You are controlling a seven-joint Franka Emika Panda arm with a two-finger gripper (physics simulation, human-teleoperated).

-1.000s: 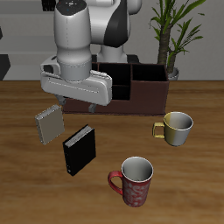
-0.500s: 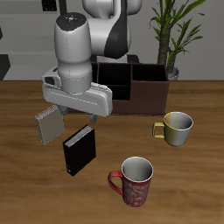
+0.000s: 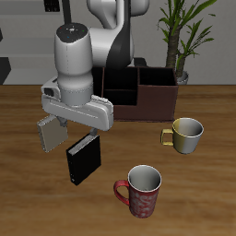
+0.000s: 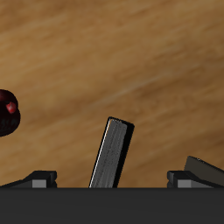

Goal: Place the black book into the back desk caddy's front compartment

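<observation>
The black book [image 3: 83,159] stands on edge on the wooden table, nearer the front than the grey book [image 3: 53,131]. My gripper [image 3: 81,126] hangs just above and behind the black book, open and empty. In the wrist view the black book [image 4: 112,153] shows its pale page edge, centred between my open fingertips [image 4: 40,179]; the gripper [image 4: 112,181] is apart from it. The back desk caddy [image 3: 152,99], dark maroon with black dividers, stands farther back, partly hidden by my arm. Its front compartment is mostly visible.
A yellow-olive mug [image 3: 185,135] stands in front of the caddy's end. A red patterned mug [image 3: 141,191] stands near the front edge and also shows in the wrist view [image 4: 7,114]. The grey book [image 4: 206,168] lies beside the black one. A potted plant [image 3: 180,32] stands behind the caddy.
My arm has come forward and down from beside the caddy toward the black book. The gripper has stayed open. The books and mugs have not moved.
</observation>
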